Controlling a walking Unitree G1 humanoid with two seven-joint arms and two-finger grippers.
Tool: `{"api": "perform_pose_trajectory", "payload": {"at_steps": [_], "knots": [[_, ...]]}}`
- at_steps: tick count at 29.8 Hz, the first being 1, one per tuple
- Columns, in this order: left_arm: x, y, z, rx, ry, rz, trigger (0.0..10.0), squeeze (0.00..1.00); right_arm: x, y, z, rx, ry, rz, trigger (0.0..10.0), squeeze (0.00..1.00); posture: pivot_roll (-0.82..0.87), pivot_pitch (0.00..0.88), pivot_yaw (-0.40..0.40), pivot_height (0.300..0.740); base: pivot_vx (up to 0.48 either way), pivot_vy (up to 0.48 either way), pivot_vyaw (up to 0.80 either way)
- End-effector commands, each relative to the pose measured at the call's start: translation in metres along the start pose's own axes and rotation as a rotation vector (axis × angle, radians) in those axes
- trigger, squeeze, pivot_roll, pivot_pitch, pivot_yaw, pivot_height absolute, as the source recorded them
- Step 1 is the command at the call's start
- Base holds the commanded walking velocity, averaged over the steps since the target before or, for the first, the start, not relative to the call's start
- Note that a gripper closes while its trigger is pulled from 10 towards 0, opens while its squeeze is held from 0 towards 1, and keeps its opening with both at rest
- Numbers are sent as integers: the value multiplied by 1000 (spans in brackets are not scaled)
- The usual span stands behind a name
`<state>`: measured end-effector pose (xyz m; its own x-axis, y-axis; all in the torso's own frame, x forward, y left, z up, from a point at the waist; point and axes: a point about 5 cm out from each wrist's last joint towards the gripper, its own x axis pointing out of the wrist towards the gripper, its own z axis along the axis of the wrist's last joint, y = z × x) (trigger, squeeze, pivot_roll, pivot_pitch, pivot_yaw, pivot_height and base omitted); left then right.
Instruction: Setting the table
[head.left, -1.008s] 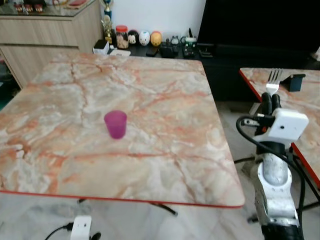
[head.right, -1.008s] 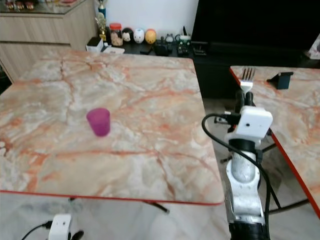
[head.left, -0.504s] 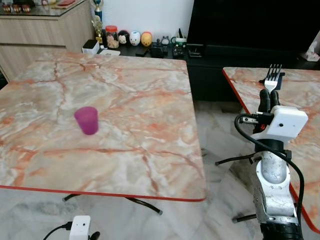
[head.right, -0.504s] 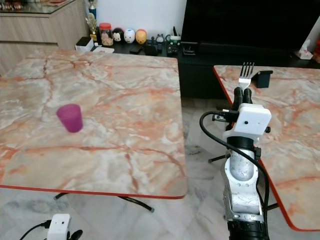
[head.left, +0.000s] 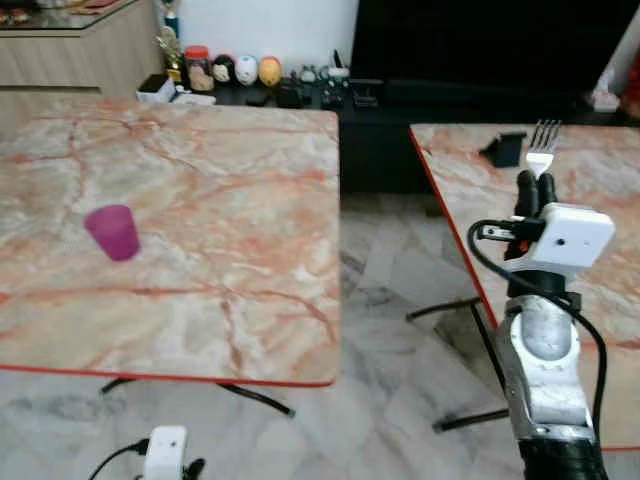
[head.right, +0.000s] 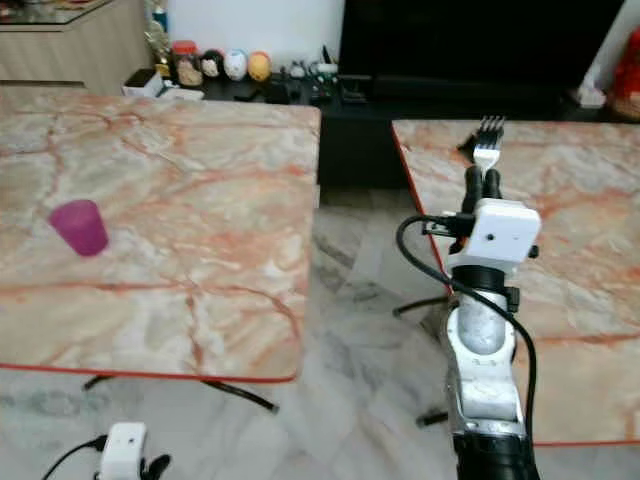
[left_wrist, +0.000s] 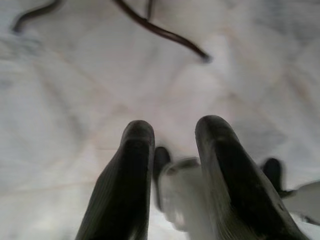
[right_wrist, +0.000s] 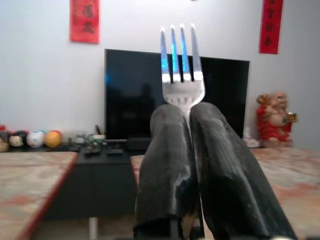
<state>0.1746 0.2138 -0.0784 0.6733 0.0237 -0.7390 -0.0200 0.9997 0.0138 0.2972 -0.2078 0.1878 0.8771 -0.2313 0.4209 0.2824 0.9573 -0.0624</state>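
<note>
The table setting is barely getting under way, judging by how things are lying: a purple cup (head.left: 112, 231) is standing alone on the left desk (head.left: 240, 200), and no plate or other cutlery is lying beside the cup. A fork (head.left: 543, 160) is being carried, not yet laid down. What remains, as I am reading it, is bringing the fork on to the right desk, away from the cup, and placing it there.

The right end effector (head.left: 535, 185) is pointing upward on a raised arm, well to the right of the cup, across the gap of floor and over the near edge of the right desk (head.left: 470, 170). Its two black fingers (right_wrist: 167, 165) are pressing together on the fork's handle, holding it upright, tines up.

The left end effector (left_wrist: 172, 132) is hanging idle low over the floor, its fingers parted and gripping nothing.
</note>
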Motion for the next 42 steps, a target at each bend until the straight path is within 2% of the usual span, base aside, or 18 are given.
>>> {"api": "perform_pose_trajectory", "payload": {"at_steps": [1, 8, 42], "knots": [[-2, 7, -2, 12, 15, 18, 10000, 0, 4, 2, 7, 7, -26, 3, 10000, 0, 29, 0, -44, 727, 0, -315, 0], [-2, 9, -2, 8, 15, 25, 10000, 0, 5, 9, 8, 21, -29, 16, 10000, 0, 34, 0, -44, 727, 0, -312, 0], [-1, 5, -3, 6, 20, 16, 10000, 0, 8, 8, 9, 21, -29, 8, 10000, 0, 32, 0, -47, 727, 0, -312, 0]]}}
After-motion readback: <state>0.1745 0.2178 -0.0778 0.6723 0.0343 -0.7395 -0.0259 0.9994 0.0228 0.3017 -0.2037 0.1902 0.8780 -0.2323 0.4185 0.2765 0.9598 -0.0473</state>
